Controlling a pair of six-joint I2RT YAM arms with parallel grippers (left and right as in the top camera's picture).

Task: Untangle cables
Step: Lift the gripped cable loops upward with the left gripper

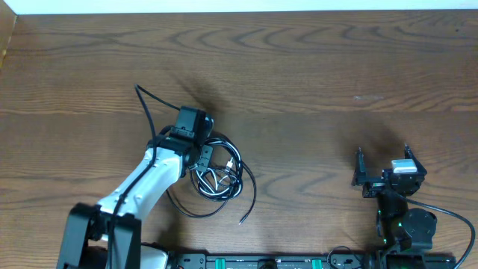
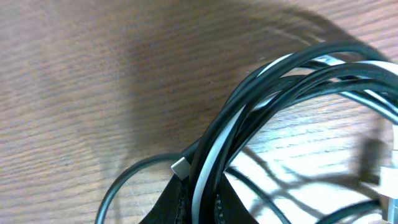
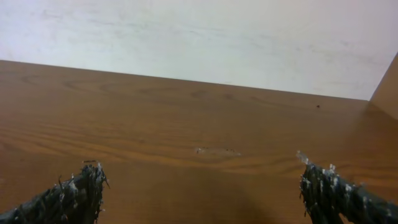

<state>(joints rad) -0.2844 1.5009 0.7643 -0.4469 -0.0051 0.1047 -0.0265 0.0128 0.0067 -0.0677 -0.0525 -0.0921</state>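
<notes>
Tangled black-and-white cables (image 1: 220, 178) in the left fingers (image 2: 169, 209), wooden table (image 1: 314, 75) beneath.

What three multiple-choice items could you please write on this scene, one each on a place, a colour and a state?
1. Where are the cables?
A. at the left hand
B. at the far edge
C. in the right corner

2. One cord among them is not black. What colour is it?
A. red
B. white
C. yellow

3. How is the right hand?
A. shut on a cord
B. shut, empty
C. open, empty

Answers:
1 A: the overhead view shows the cables under the left hand, which is shut on them.
2 B: a white cord runs among the black ones in the left wrist view.
3 C: its fingers stand wide apart over the bare table.
</notes>
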